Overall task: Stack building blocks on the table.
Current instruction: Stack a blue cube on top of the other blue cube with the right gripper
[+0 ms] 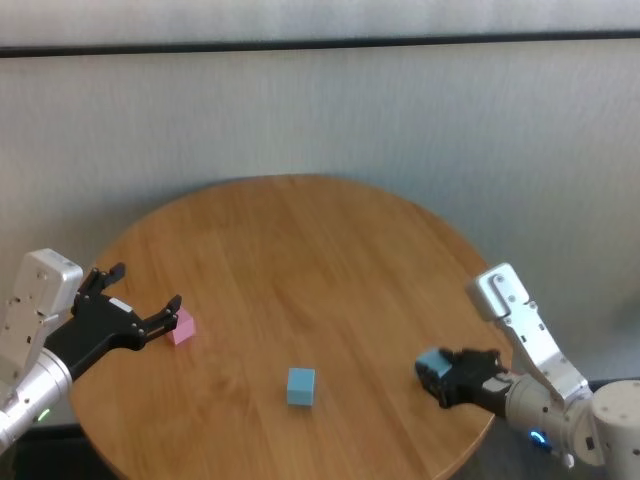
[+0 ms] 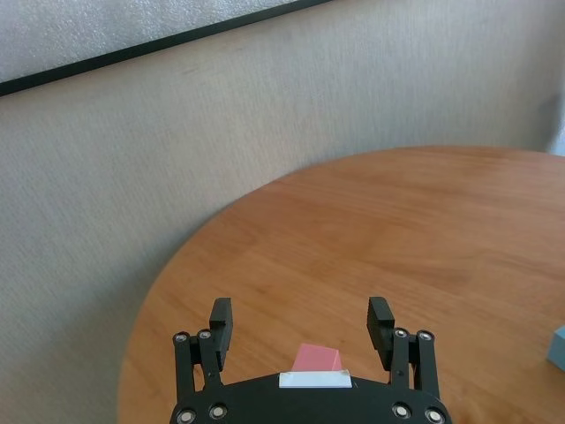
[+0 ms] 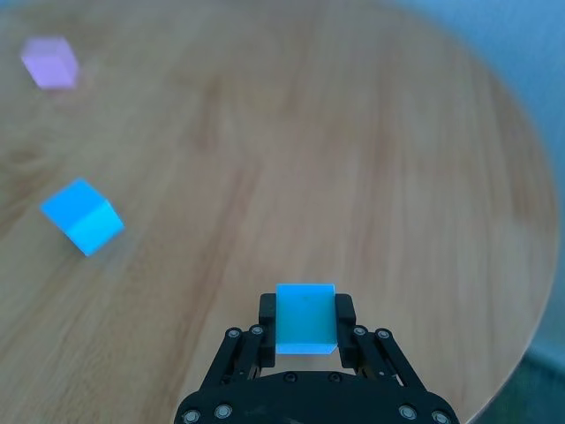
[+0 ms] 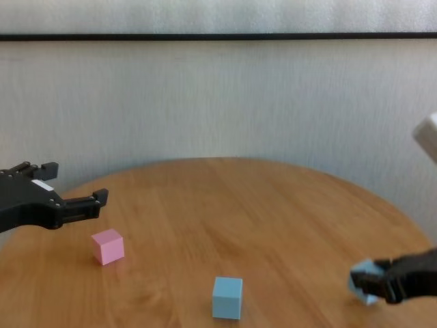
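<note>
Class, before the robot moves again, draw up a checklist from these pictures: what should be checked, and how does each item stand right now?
1. Right gripper shut on a light blue block: ok.
2. Held block lifted off the table: cannot tell.
3. Second blue block standing free as the stack base: ok.
4. Pink block untouched, ready for later: ok.
5. Left gripper open above the pink block, away from the base: ok.

Head high, chest low; both share table (image 1: 300, 250); wrists close.
</note>
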### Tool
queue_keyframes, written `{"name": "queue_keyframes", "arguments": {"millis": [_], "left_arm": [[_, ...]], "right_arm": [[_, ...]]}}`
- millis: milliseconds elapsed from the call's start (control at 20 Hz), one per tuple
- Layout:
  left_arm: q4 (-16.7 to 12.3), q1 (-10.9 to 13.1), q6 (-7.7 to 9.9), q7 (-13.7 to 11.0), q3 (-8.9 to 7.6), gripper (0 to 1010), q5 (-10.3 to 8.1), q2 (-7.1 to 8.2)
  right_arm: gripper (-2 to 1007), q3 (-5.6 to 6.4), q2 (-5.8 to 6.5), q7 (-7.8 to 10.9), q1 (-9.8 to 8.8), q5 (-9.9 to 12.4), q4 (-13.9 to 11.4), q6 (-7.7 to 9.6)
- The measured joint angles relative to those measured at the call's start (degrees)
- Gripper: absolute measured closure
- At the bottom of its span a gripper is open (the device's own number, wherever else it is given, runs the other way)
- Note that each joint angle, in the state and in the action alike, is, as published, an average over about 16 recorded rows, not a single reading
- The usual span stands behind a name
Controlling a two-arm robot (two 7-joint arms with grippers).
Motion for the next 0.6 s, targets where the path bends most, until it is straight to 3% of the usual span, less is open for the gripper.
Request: {"name": "queue_keyframes", "arguments": {"millis": [250, 450, 600], "left_arm": [[0.0, 0.0, 0.00, 0.0, 0.00, 11, 0.00, 0.00], [0.0, 0.0, 0.00, 0.0, 0.00, 11, 0.00, 0.00], [0.0, 0.0, 0.00, 0.0, 0.00, 11, 0.00, 0.00]], "right_arm": [[642, -1.50, 1.75, 4.46, 0.92, -3.5, 2.2, -11.74], [642, -3.05, 3.25, 10.34, 2.61, -5.7, 4.8, -21.75], [642, -4.17, 3.88, 15.19, 4.56, -6.5, 7.1, -27.53]]}}
